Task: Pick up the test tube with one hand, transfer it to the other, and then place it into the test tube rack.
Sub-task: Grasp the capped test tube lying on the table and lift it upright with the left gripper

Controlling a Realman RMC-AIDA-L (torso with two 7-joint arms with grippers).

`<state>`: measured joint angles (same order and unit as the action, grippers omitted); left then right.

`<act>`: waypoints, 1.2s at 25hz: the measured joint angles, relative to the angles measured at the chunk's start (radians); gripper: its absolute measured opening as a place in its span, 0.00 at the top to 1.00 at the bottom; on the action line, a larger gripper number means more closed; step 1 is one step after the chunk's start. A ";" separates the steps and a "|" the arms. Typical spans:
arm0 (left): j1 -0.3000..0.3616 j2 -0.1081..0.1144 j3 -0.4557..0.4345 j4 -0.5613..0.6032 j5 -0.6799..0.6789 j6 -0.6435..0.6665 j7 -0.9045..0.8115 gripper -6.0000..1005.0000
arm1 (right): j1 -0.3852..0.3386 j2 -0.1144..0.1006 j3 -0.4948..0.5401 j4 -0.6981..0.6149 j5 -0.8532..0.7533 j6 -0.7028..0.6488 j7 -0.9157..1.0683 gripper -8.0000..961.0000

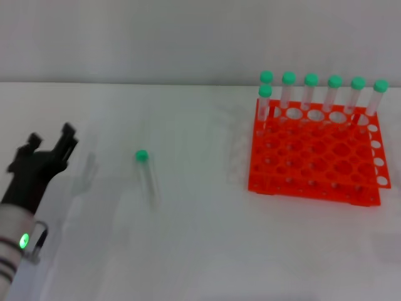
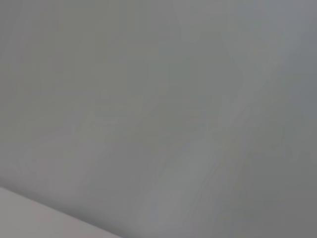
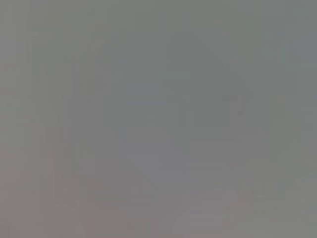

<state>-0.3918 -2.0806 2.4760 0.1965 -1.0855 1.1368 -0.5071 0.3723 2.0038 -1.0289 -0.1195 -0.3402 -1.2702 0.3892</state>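
A clear test tube (image 1: 147,175) with a green cap lies flat on the white table, cap toward the far side. My left gripper (image 1: 51,139), black on a white-silver arm with a lit green ring, hovers to the tube's left, fingers apart and empty. The orange-red rack (image 1: 313,157) stands at the right and holds several green-capped tubes (image 1: 310,91) upright in its back row. My right gripper is out of view. The right wrist view shows only blank grey; the left also shows the edge of a paler surface at lower left.
The white table (image 1: 200,251) runs to a pale wall at the back. The rack sits well to the right of the lying tube.
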 joint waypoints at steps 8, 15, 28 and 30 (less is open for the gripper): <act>-0.256 0.076 0.010 -0.179 0.187 -0.166 -0.435 0.17 | -0.013 0.001 0.045 -0.002 0.001 0.012 -0.044 0.11; -0.415 0.156 0.074 -0.352 0.543 -0.210 -0.951 0.17 | -0.023 0.000 0.080 -0.013 0.001 0.012 -0.065 0.11; -0.608 0.181 0.373 -0.783 0.963 0.181 -1.611 0.17 | -0.008 0.005 0.081 -0.012 0.001 0.019 -0.068 0.11; -0.635 0.181 0.373 -0.831 1.047 0.256 -1.654 0.17 | -0.007 0.006 0.081 -0.012 0.001 0.019 -0.068 0.11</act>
<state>-1.0270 -1.8995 2.8493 -0.6345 -0.0380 1.3926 -2.1612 0.3650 2.0101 -0.9481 -0.1319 -0.3390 -1.2513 0.3208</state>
